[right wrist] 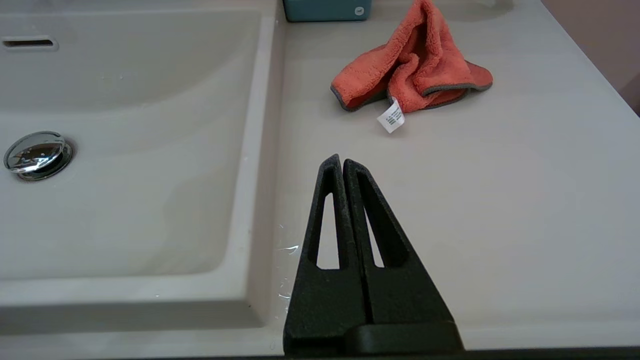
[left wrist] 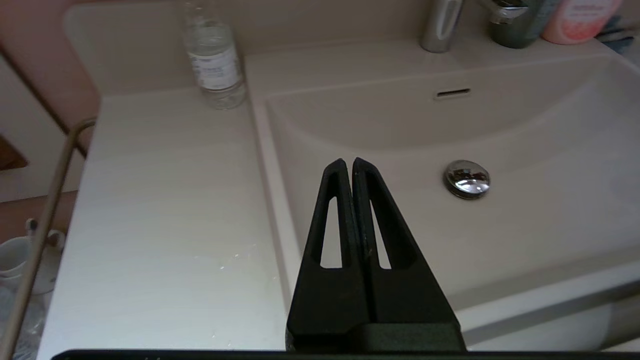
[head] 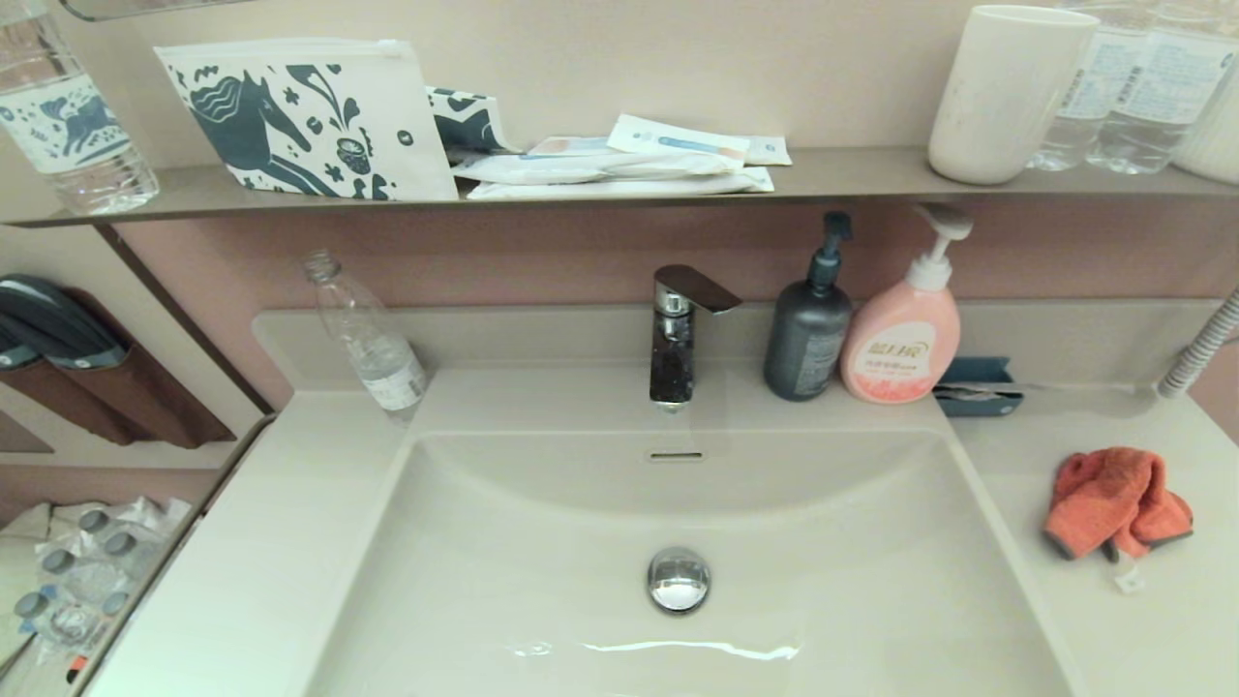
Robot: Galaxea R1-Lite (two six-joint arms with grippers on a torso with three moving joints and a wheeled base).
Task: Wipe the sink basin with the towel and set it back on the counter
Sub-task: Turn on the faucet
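While the towel [right wrist: 412, 75] lies bunched on the counter [right wrist: 500, 200] right of the sink basin [head: 542, 542], you have nothing visibly started: right gripper [right wrist: 342, 161] closed, empty, short of it; left gripper [left wrist: 348, 162] closed, empty, moving above the basin's left rim.

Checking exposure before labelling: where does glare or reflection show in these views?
Head view: a bright streak of glare across the sink basin floor, and the drain plug mirrors light. Left wrist view: the plug shines likewise. Right wrist view: the towel looks matte.
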